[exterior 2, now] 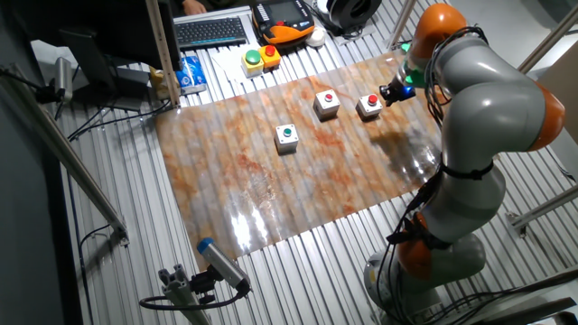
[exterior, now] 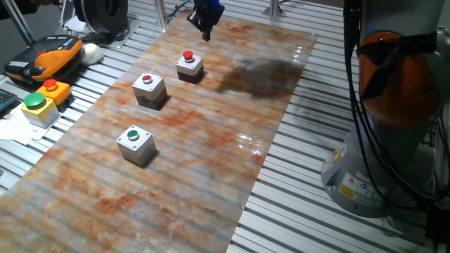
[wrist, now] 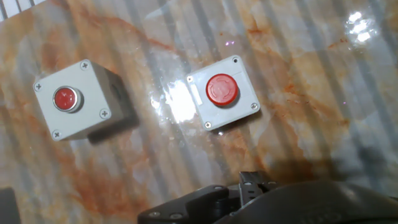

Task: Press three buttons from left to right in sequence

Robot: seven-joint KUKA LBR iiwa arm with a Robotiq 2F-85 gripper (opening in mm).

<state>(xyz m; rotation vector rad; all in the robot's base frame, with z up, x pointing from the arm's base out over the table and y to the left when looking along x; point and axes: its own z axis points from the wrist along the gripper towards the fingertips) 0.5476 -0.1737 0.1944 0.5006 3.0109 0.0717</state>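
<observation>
Three light-grey button boxes stand in a row on the marbled mat [exterior: 211, 183]. The green-capped box [exterior: 135, 144] is nearest, a red-capped box [exterior: 148, 88] is in the middle, and a second red-capped box [exterior: 189, 65] is farthest. They also show in the other fixed view: green [exterior 2: 287, 135], red [exterior 2: 326, 103], red [exterior 2: 368, 106]. My gripper [exterior: 206, 34] hovers above the mat just beyond the far red box, not touching it; it also shows in the other fixed view [exterior 2: 394, 92]. The hand view looks down on both red boxes [wrist: 69, 99] [wrist: 222, 91]. No view shows the fingertips' gap.
A yellow box with a green button [exterior: 36, 105] and an orange box with a red button [exterior: 52, 89] sit off the mat to the left, near a teach pendant [exterior: 49, 57]. The robot base [exterior: 394, 112] and cables stand at the right.
</observation>
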